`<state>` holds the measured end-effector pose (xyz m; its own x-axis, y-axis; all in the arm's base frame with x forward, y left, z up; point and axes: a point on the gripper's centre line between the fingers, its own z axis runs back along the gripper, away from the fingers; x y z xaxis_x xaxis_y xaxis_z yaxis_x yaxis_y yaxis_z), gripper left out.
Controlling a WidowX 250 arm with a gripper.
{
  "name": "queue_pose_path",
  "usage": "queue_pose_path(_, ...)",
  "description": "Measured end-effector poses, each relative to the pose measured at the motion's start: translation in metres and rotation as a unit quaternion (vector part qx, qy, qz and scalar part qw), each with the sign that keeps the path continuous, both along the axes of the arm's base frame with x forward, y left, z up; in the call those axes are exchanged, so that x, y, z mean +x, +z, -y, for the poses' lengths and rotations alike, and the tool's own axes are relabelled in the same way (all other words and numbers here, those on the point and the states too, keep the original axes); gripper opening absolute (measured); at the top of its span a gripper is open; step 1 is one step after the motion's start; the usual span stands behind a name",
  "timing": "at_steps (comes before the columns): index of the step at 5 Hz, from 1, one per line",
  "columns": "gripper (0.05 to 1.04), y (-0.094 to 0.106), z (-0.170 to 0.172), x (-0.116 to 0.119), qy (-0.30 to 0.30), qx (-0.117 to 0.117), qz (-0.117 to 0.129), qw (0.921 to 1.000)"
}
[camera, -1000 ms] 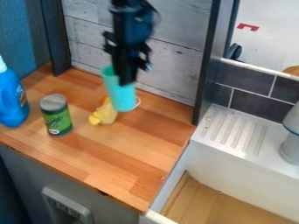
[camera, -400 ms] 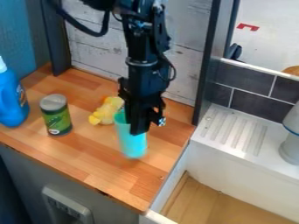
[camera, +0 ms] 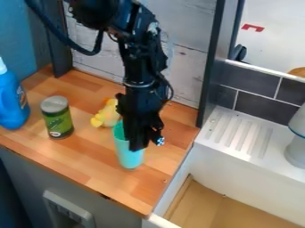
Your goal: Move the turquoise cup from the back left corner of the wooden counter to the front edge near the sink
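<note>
The black gripper (camera: 137, 144) hangs over the right part of the wooden counter, shut on the rim of a turquoise cup (camera: 129, 156). The cup is upright, its lower part showing below the gripper; whether its base touches the counter I cannot tell. Behind and to the left of the cup lies a yellow plush toy (camera: 107, 115) with an orange part. A green can (camera: 57, 117) with a grey lid stands on the left of the counter, and a blue bottle (camera: 12, 100) with a white cap stands at the left edge of the view.
The wooden counter (camera: 89, 156) ends at its front edge and at the white sink (camera: 238, 167) on the right. A grey-white object (camera: 296, 144) stands on the ribbed drainboard. Behind the counter rises a plank wall (camera: 182, 67) between dark posts.
The gripper and the turquoise cup have come forward and down from beside the back wall, past the plush toy. The can, bottle and toy have stayed put.
</note>
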<state>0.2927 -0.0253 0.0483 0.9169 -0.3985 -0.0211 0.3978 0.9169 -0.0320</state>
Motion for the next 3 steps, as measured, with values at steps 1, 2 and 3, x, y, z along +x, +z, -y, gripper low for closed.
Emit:
queue_pose_path(1, 0.11, -0.001, -0.002, 0.0, 0.009, 0.008, -0.003, 0.9999)
queue_pose_path(2, 0.301, 0.003, -0.004, -0.01, 0.022, 0.012, -0.012, 0.9996)
queue_pose_path(3, 0.584, 0.06, -0.009, -0.011, 0.046, 0.0, 0.068, 0.9967)
